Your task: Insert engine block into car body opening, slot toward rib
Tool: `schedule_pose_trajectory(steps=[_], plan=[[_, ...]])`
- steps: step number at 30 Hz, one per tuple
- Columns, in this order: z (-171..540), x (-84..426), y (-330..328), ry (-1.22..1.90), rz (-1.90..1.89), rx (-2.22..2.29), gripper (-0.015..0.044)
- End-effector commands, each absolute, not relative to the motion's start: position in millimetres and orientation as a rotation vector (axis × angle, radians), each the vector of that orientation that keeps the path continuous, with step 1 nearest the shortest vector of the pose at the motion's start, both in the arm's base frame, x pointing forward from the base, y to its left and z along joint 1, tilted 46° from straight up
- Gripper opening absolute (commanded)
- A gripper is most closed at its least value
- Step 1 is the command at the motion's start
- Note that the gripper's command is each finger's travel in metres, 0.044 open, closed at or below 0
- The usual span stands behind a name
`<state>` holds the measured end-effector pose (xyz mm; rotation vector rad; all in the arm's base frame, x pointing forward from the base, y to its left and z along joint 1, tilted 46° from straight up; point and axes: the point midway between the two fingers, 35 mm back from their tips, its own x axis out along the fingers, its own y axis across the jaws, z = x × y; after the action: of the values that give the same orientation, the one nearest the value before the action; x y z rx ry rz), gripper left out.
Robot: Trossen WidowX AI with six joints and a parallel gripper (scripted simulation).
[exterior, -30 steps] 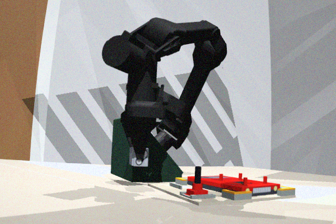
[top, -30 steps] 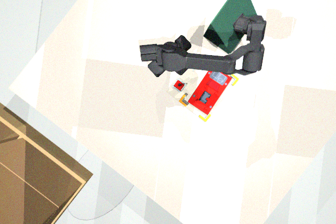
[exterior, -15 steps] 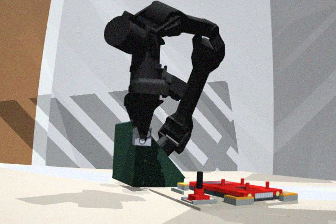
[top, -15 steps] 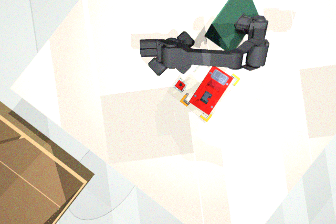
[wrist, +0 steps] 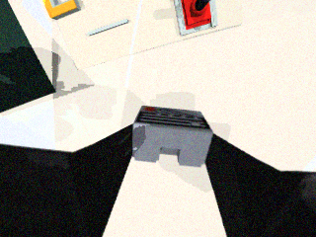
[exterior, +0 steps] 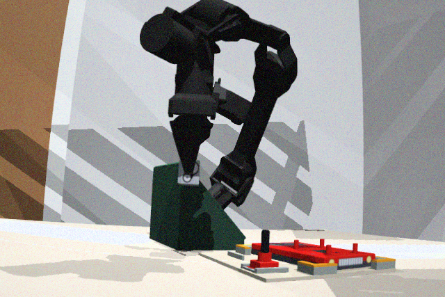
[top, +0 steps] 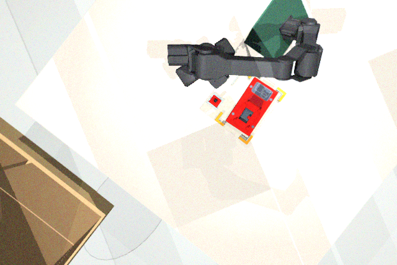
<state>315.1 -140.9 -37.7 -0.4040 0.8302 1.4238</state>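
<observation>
right up close, the pincer (top: 206, 61) (exterior: 187, 174) (wrist: 169, 131) is pinching the engine block (exterior: 195, 181) (wrist: 170, 138), a dark finger pressed to either side, and the block hangs above the table. in the wrist view it sits wide from finger to finger, grooved top up the frame, and here's the bit to watch: a square notch in the edge on the opposite side, which i take to be the slot. whether it faces the rib, i can't tell from here.

a little farther out, there's the red piece with a black post (top: 213, 98) (exterior: 264, 261) (wrist: 190, 22), standing between the block and the goal, so the carry probably wants to stay high past it.

beyond that lies the car body (top: 242, 103) (exterior: 305, 254), down and to the right of the pincer in the top view, its long axis slanting from upper right to lower left. its dark opening (top: 245, 113) is still unfilled, toward the headlight end. so the move looks like a swing across, a turn to match that slant, then straight down between the red pegs; a skewed block could catch the rim.

farthest off, the brown box (top: 48, 175) is well out of it.
</observation>
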Motion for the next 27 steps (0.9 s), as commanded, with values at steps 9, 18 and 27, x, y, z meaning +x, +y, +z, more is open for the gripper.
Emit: schedule_pose_trajectory(steps=[9,18,27], plan=[[-40.9,314.6,-137.7,1.092,1.219,-0.095,0.0],[-41.9,314.6,-136.8,1.269,1.035,0.144,0.0],[-42.8,314.5,-136.0,1.425,0.831,0.382,0.0]])
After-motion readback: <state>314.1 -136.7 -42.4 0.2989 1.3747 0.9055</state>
